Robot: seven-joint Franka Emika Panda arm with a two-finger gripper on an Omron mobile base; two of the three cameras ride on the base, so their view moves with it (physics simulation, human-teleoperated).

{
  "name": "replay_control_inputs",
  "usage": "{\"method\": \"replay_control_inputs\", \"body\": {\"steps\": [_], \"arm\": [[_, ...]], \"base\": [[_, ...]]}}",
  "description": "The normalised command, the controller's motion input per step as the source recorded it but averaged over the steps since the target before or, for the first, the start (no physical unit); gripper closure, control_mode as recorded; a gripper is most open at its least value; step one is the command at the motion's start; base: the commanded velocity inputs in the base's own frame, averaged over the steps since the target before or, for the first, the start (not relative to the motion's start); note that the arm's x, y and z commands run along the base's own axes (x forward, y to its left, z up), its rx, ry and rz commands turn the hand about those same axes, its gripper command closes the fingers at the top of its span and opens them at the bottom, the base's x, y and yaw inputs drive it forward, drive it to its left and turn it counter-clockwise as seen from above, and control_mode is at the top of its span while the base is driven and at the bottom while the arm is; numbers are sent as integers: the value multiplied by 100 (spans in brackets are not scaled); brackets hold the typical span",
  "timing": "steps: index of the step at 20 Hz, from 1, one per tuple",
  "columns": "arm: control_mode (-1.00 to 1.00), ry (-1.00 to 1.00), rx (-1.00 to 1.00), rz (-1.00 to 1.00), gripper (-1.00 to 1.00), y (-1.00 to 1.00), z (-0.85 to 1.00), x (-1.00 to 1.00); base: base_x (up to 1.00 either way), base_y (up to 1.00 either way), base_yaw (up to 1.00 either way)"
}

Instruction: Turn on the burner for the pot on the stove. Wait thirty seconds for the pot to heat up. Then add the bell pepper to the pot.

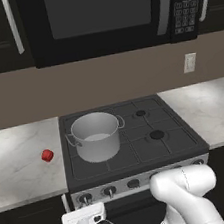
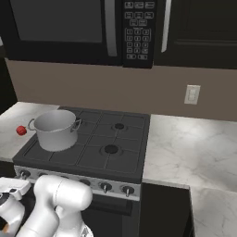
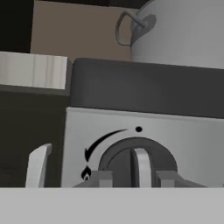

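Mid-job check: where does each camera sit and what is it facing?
Left base view: behind the arm's left, facing stove, pot, bell pepper; white arm lower right.
Right base view: behind its right, same stove, pot and pepper on the left; arm lower left.
Hand view: on the hand, open around a stove knob, pot above.
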Motion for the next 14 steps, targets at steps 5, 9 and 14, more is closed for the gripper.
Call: {"method": "replay_control_inputs", "body": {"steps": [5,9,14], "arm": [[-100,4,-19,25,100,0,10,24],[-100,3,-29,27,100,0,11,14],[-100,6,-31,33,100,0,5,6]], "base": [[0,0,0],[0,0,0],[0,0,0]]}}
